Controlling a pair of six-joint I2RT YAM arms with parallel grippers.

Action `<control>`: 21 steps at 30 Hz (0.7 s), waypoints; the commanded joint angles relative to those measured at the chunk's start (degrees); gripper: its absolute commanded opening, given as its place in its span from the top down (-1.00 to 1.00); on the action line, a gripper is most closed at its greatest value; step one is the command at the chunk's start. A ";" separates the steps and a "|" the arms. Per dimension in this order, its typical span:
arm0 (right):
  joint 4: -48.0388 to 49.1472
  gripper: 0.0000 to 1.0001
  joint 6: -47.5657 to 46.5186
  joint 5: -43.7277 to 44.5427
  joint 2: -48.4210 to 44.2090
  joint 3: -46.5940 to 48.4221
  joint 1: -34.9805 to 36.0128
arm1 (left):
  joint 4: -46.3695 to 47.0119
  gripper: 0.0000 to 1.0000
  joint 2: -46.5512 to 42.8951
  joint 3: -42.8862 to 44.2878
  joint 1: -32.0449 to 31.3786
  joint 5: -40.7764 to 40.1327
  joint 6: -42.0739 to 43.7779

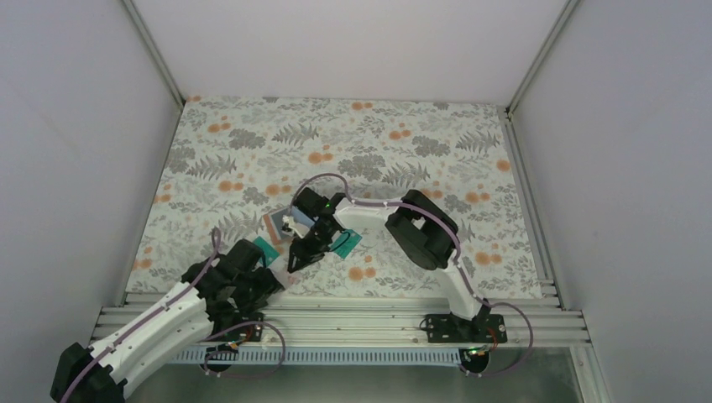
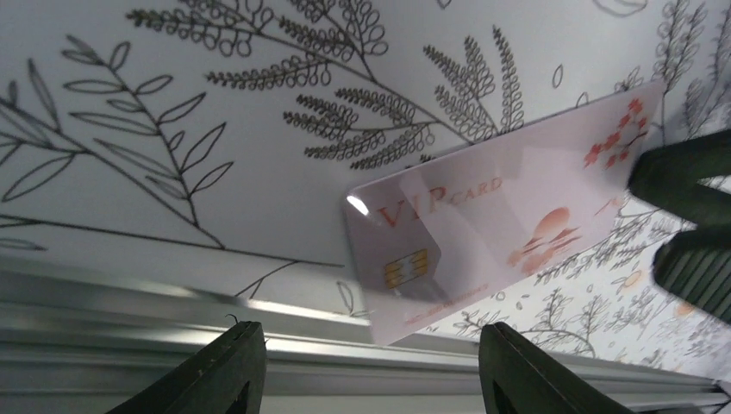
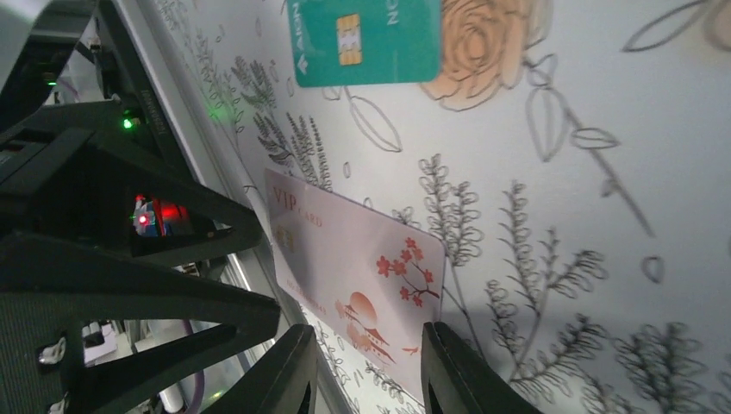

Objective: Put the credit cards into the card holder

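Top view: left gripper [image 1: 273,281] and right gripper [image 1: 295,260] meet tip to tip over the floral cloth [image 1: 403,143], near the front rail [image 1: 353,315]; what sits between them is too small to tell here. 2 teal cards lie flat on the cloth, 1 [image 1: 267,247] just beside the left gripper, the other [image 1: 346,242] under the right wrist. A tan-edged flat piece [image 1: 274,222], possibly the card holder, lies just beyond them in a small cluster I cannot sort out. Left wrist view: pale pink card [image 2: 509,216], printed "VIP card" with a gold chip, is tilted with its face to the camera and throws a shadow on the cloth. The left fingers [image 2: 215,371] stand wide apart below it, neither touching it. The 2 dark right fingers [image 2: 681,172] are at the card's far short end. Right wrist view: the pink card runs down between the right fingers [image 3: 452,371], which stand narrow but do not pinch its end - the left gripper's black frame looms just behind. A teal card [image 3: 366,39] lies flat on the cloth, apart from the pink one.
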 commanded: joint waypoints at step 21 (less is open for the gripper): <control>-4.02 0.35 -5.70 -1.94 7.81 2.86 2.00 | 2.59 0.14 -17.26 -5.50 0.18 -8.53 -9.53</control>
